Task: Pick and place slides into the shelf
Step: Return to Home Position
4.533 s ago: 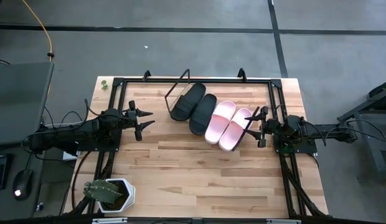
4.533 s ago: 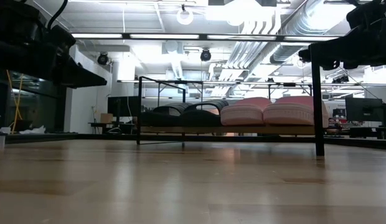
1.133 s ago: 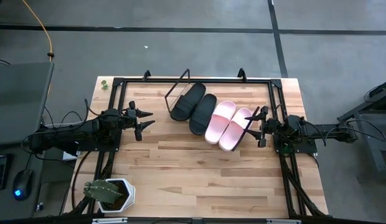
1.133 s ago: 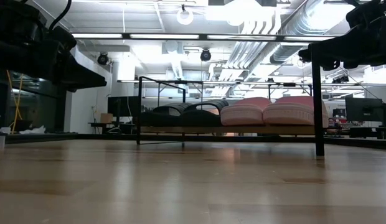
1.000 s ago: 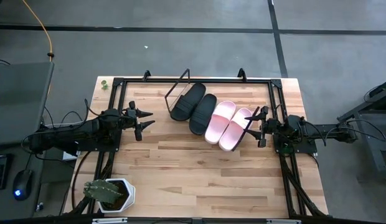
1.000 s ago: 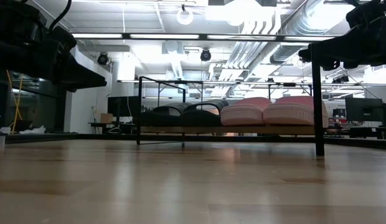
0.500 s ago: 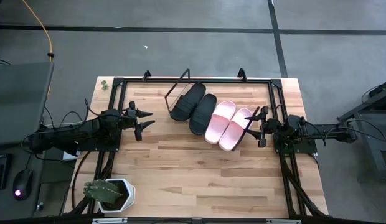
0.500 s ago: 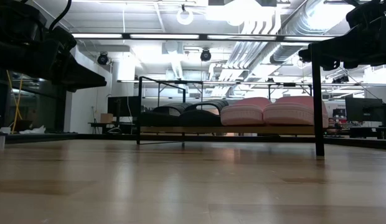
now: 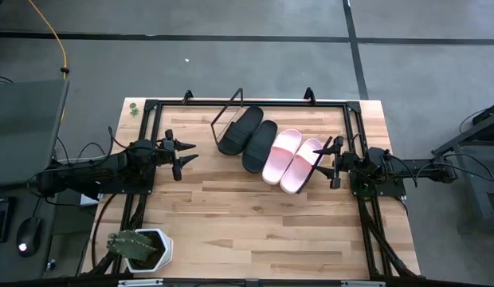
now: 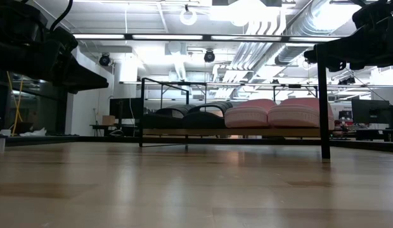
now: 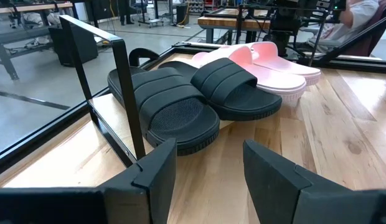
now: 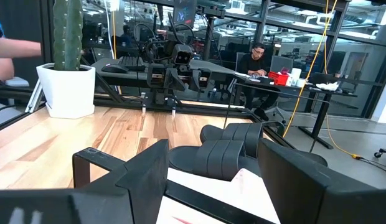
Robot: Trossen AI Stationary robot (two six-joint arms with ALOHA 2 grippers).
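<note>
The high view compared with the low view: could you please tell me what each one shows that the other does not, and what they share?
Only the high view shows the potted cactus at a table corner, and the left gripper and right gripper on either side of the shelf. Only the low view shows the room's ceiling lights and the shelf's board raised off the tabletop. Both show the black pair and pink pair lying side by side on the shelf.
</note>
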